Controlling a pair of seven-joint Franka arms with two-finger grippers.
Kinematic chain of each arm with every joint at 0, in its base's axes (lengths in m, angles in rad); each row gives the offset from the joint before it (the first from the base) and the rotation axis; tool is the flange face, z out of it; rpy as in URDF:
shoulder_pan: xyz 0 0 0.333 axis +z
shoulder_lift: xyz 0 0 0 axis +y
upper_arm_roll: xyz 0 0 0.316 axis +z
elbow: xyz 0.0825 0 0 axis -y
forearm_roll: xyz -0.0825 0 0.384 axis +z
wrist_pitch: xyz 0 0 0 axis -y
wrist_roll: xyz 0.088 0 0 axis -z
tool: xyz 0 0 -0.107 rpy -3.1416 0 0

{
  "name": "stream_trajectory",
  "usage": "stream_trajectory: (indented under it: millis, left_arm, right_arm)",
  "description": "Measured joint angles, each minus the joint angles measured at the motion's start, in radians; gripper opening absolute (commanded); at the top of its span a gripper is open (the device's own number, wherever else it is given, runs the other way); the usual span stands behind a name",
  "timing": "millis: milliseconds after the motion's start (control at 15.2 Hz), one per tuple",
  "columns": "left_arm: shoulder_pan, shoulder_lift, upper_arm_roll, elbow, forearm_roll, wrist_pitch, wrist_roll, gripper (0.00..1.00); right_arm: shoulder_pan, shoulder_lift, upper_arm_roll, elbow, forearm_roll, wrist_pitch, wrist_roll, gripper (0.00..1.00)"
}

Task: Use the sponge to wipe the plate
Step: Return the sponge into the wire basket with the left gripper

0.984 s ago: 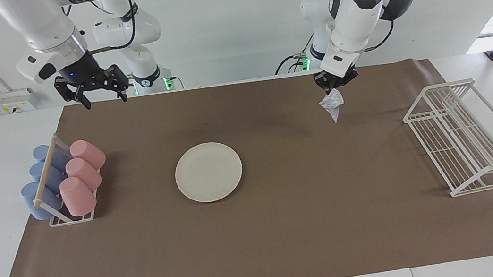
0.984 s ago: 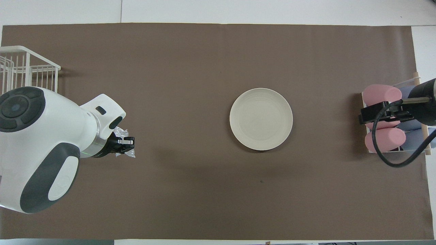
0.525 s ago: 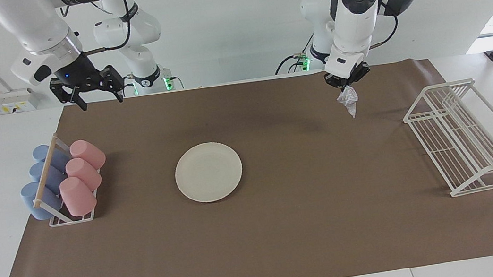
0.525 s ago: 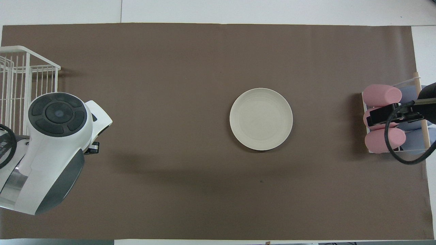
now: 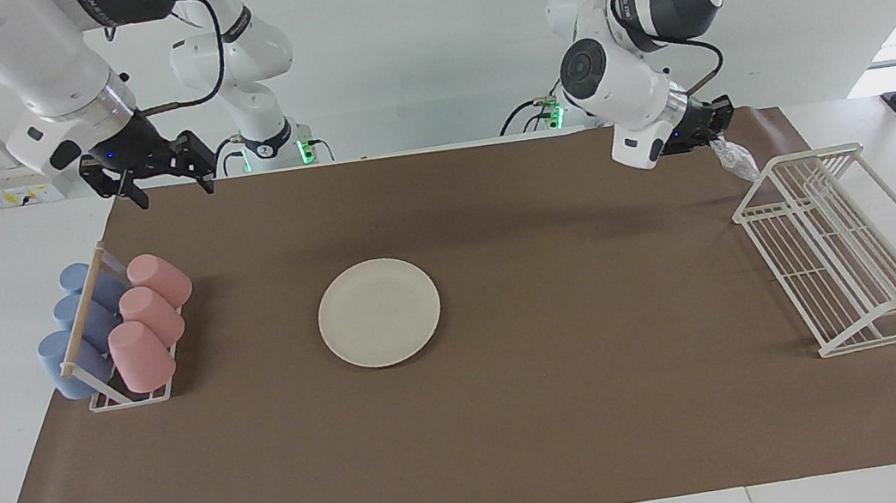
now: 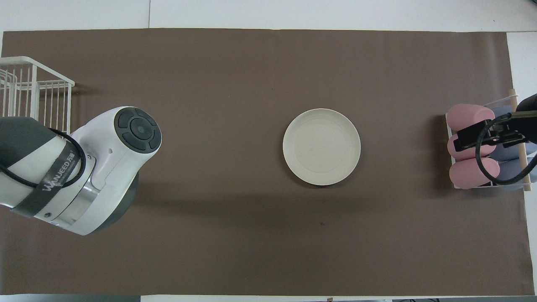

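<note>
Here is the white wire dish rack (image 5: pixel 855 250) at the left arm's end of the surface, and nothing sits in it. At the right arm's end, a small rack (image 5: pixel 113 391) with a wooden bar across its top carries six cups lying tipped on their sides: three pink cups (image 5: pixel 148 319) in one row and three blue cups (image 5: pixel 99 321) in the other, the pink row on the side toward the plate.

The plate (image 5: pixel 379 312), cream-white and bare, lies flat on the brown mat (image 5: pixel 524 432); in the overhead view it is just off the mat's centre toward three o'clock, well apart from both racks.

The left hand (image 5: pixel 712 123) is pinched tight on the sponge (image 5: pixel 734 158), which dangles as a silvery crumple from the fingertips, up in the air over the mat's edge just beside the dish rack's corner nearest the robots. From overhead the arm's own body covers both hand and sponge.

The right hand (image 5: pixel 166 180) hangs spread wide and holds nothing, over the middle of the mat's edge at the right arm's end; in the overhead view it shows at about three o'clock, above the cups.

One readable word: "WANJEED" printed on a grey strap (image 6: pixel 54 182) around the left arm in the overhead view.
</note>
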Motion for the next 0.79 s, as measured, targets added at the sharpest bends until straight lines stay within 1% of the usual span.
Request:
stream_trajectory:
  millis: [197,393,590,787]
  left_arm:
    - [0.024,0.076,0.006,0.052,0.128,-0.005,0.000,0.00]
    - [0.056,0.128,0.009,0.062,0.225,0.003,0.003,0.00]
    - [0.091,0.209,0.009,0.088,0.284,0.023,0.038,0.00]
    - [0.126,0.323,0.010,0.170,0.331,0.044,0.071,0.00]
  right_arm:
    - [-0.006,0.000,0.000,0.001,0.000,-0.004,0.000,1.00]
    - [-0.006,0.000,0.000,0.002,0.000,-0.010,0.000,1.00]
    - [-0.008,0.000,-0.005,0.002,0.000,-0.010,0.000,1.00]
    - [-0.010,0.000,-0.011,0.002,0.000,-0.010,0.002,1.00]
